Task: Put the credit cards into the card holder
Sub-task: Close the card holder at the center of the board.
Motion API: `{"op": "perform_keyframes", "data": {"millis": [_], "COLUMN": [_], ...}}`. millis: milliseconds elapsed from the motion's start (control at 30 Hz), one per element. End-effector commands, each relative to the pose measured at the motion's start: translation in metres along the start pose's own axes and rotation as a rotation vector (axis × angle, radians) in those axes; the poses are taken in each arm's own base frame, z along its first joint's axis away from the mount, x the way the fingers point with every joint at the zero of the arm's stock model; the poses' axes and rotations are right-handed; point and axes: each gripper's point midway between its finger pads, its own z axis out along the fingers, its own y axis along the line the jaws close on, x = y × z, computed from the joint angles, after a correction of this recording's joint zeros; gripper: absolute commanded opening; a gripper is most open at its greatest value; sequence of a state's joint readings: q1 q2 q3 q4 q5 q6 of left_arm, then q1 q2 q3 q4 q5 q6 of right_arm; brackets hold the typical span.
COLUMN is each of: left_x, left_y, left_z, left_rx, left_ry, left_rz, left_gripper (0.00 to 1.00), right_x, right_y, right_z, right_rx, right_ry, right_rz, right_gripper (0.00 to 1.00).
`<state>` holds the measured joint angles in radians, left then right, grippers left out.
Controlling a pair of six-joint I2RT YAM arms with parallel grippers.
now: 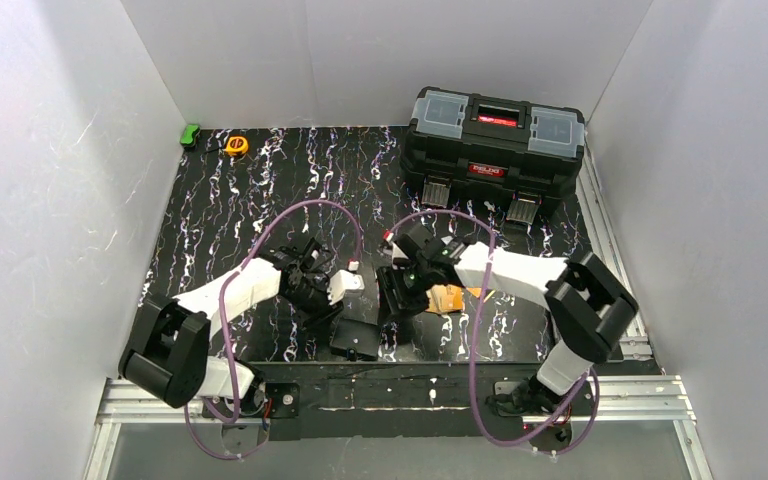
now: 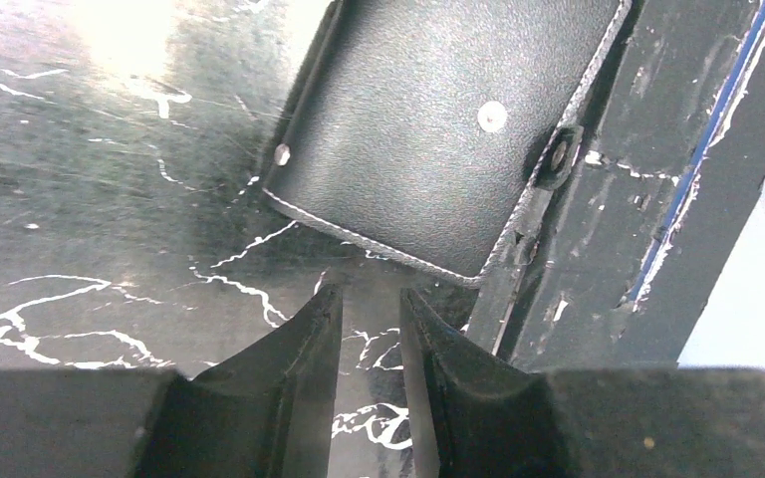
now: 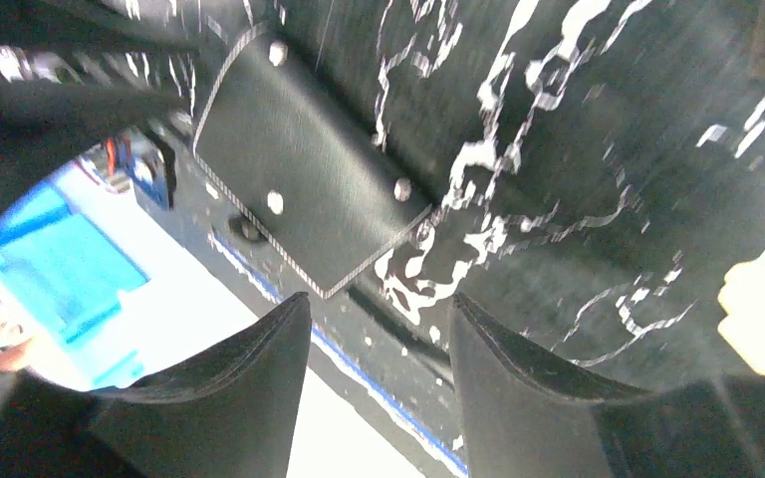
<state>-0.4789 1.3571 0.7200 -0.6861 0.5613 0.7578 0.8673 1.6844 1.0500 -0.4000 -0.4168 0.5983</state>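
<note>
You have the card holder (image 2: 438, 129) lying shut at the worktop's (image 1: 220, 220) near edge, left claw (image 2: 371, 294) narrowly parted and empty just short of it, right claw (image 3: 379, 304) spread empty nearby, orange credit cards (image 1: 448, 298) just beyond.

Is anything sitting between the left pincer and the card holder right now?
Nothing visible. In the left wrist view only bare marbled table separates the left pincer from the card holder. It lies flat, black outer face up, by the table's front edge.
</note>
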Motion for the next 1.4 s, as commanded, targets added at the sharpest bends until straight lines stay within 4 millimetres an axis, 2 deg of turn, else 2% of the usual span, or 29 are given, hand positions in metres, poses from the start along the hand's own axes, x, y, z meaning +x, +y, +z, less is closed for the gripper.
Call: {"op": "perform_keyframes", "data": {"millis": [0,167,333,467,567,667,767,1000,1133,1233,1367], "left_x": [-0.013,-0.026,-0.035,-0.044,-0.051,-0.056,-0.057,-0.053,-0.057,-0.057,-0.053], "left_y": [0.01,0.017,0.032,0.044,0.052,0.054,0.054,0.058,0.06,0.059,0.057], "left_z": [-0.017,-0.025,-0.024,-0.022,-0.02,-0.018,-0.016,-0.009,-0.008,-0.006,-0.005], "left_rx": [-0.06,-0.067,-0.089,-0.109,-0.122,-0.115,-0.1,-0.096,-0.083,-0.078,-0.069], "left_ry": [-0.031,-0.05,-0.043,-0.055,-0.074,-0.105,-0.14,-0.124,-0.132,-0.132,-0.125], "left_rz": [0.001,-0.044,-0.075,-0.09,-0.105,-0.14,-0.195,-0.219,-0.222,-0.221,-0.216], "left_gripper": [0.27,0.28,0.28,0.28,0.28,0.28,0.32,0.33,0.32,0.32,0.32], "right_x": [0.03,0.046,0.055,0.063,0.064,0.06,0.057,0.062,0.057,0.057,0.063], "right_y": [0.013,0.02,0.025,0.037,0.046,0.045,0.046,0.051,0.048,0.056,0.07], "right_z": [-0.001,0.013,0.021,0.023,0.025,0.028,0.033,0.047,0.031,0.017,0.018], "right_rx": [0.01,0.142,0.191,0.144,0.087,0.075,0.07,0.058,0.095,0.073,0.028], "right_ry": [-0.034,-0.076,-0.068,-0.073,-0.089,-0.137,-0.184,-0.124,-0.178,-0.211,-0.192], "right_rz": [-0.131,-0.316,-0.371,-0.431,-0.462,-0.47,-0.486,-0.55,-0.534,-0.537,-0.583], "right_gripper": [0.59,0.66,0.61,0.49,0.32,0.14,0.04,0.03,0.03,0.03,0.01]}}
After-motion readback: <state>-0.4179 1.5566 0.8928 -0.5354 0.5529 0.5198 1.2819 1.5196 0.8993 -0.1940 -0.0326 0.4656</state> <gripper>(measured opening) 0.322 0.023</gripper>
